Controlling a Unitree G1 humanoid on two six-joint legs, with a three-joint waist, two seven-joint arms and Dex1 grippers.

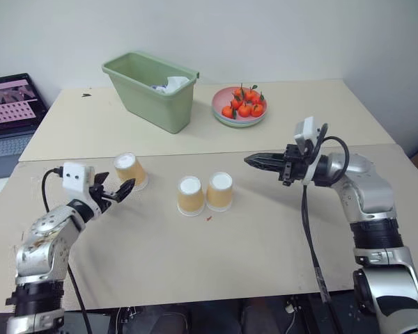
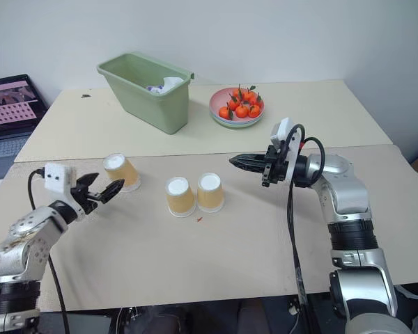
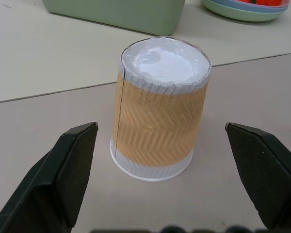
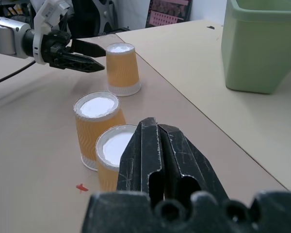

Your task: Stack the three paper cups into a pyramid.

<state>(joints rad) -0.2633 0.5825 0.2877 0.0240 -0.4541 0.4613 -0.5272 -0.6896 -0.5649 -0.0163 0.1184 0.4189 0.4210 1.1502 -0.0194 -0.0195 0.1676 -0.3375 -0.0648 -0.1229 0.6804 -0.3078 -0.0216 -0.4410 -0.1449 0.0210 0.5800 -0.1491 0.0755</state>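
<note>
Two cups [image 1: 205,193] stand touching mid-table, a third cup [image 1: 130,170] apart to their left just ahead of my left gripper [image 1: 118,191]; bin [image 1: 152,90] and plate [image 1: 240,108] behind

Paper cups [image 3: 157,109]: paper, matt; ribbed herringbone embossing on orange sides, white crimped base and rim.
Table [image 1: 195,271]: smooth, matt beige top.
Bin [image 1: 153,90]: green plastic, smooth, slight sheen.
Plate [image 1: 223,101]: pink, glossy.
Left gripper [image 3: 165,170] fingers [image 3: 63,179]: black plastic, matt.

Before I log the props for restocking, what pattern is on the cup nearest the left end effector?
An embossed yellow-orange herringbone, clearest on the cup in the left wrist view.
</note>
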